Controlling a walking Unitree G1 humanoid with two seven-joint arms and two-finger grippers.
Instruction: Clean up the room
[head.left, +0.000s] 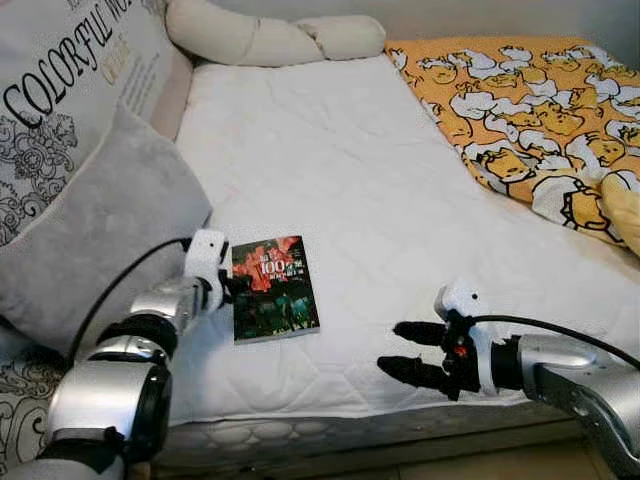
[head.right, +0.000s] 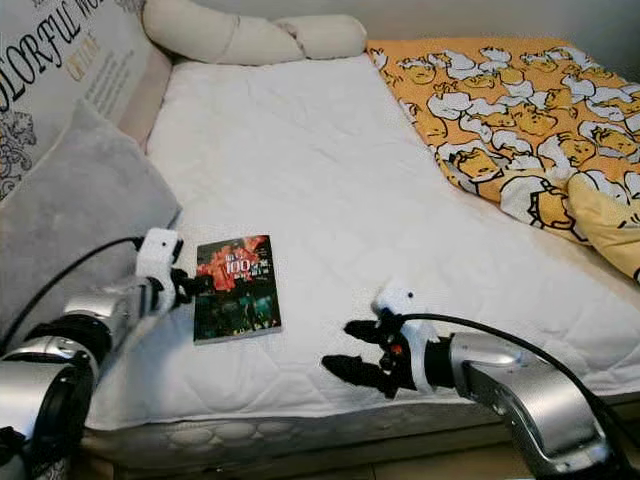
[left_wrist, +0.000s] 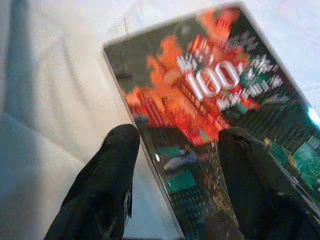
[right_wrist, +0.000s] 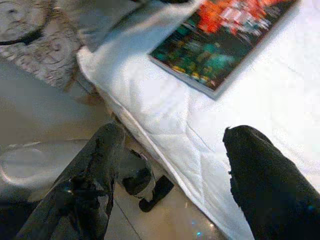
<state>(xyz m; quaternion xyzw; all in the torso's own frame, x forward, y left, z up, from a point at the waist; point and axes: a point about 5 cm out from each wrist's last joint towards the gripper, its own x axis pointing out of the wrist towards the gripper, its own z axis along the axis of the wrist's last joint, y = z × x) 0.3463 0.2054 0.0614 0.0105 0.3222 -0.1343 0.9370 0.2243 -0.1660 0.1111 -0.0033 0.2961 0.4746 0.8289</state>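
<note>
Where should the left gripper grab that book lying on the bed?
The book lies flat on the white mattress. Probably take its left long edge from the left, where the open left gripper already straddles it, one finger over the cover.

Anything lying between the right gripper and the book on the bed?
Nothing: the left eye view shows bare white quilted mattress cover between the open right gripper and the dark paperback book with the red-orange cover picture. The open left gripper is at the book's left edge.

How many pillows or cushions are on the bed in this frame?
3. A grey cushion at the robot's left beside the book, a printed pillow behind it, and a long cream bolster at the far end. More may lie out of frame.
</note>
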